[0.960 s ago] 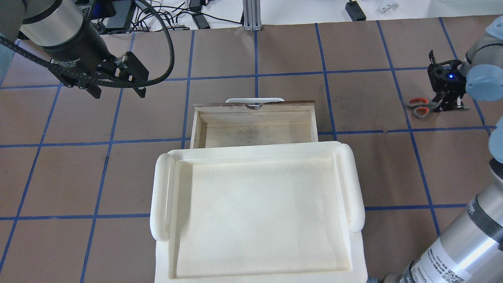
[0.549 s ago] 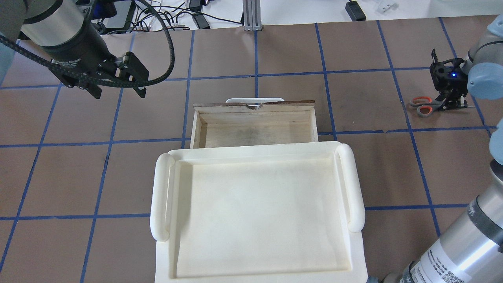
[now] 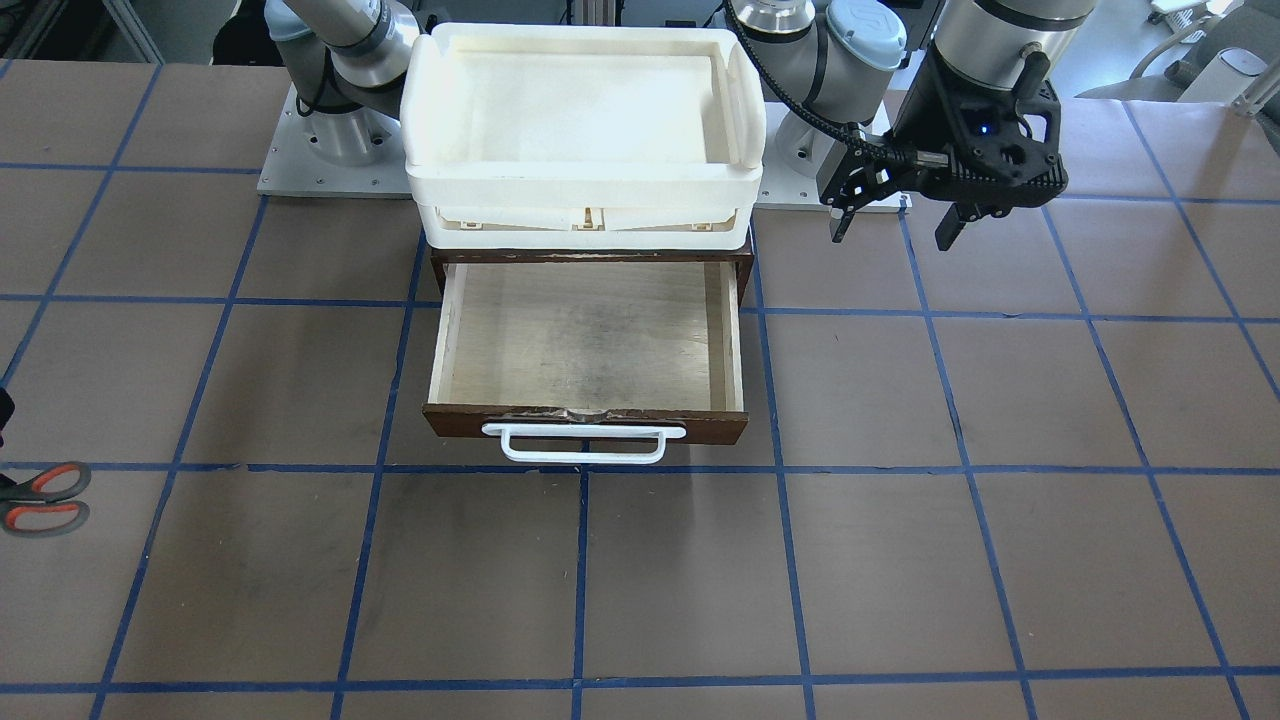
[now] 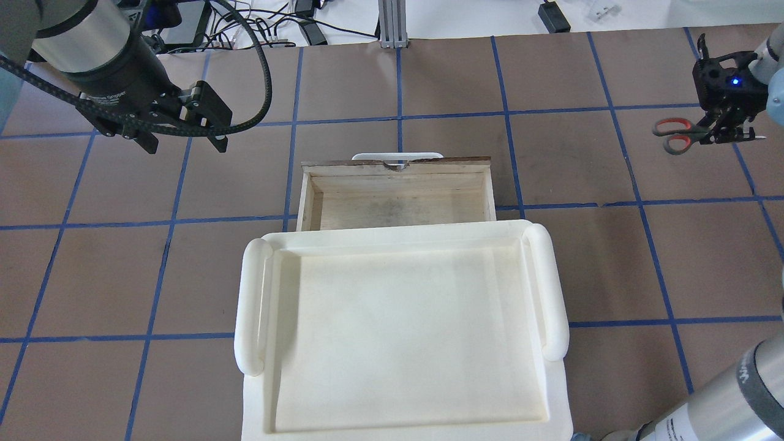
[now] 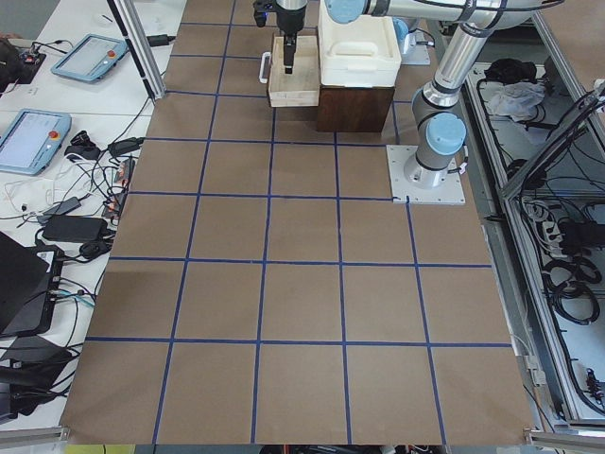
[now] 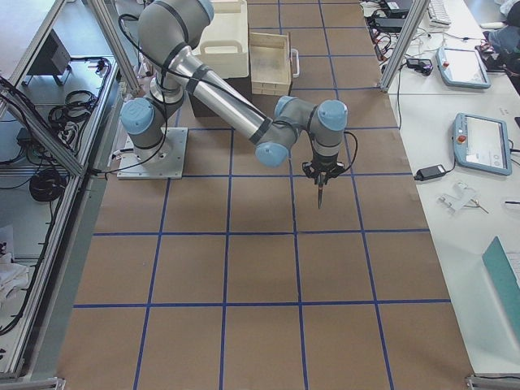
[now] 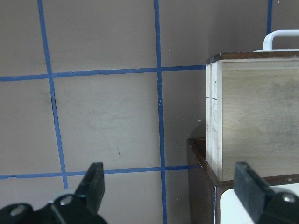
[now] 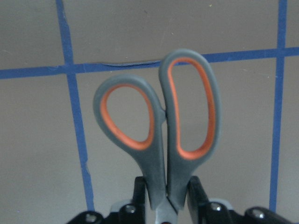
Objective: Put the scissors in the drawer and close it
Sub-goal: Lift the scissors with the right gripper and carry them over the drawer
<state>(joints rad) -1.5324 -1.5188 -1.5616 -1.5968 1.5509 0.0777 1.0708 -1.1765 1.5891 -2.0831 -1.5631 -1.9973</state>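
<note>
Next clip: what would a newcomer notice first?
The big white tray atop the cabinet at mid-table, with the empty drawer open below it. Then the scissors, orange-lined handles sticking out of the right gripper far to the robot's right; the open left gripper hovers left of the drawer.

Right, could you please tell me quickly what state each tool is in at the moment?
Left tool: open, holding nothing.
Right tool: closed on the scissors, just below the handles.

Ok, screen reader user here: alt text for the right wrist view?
Grey scissors with orange-lined loops, held just below the loops in the jaws of the right gripper, against a brown table crossed by blue tape.
</note>
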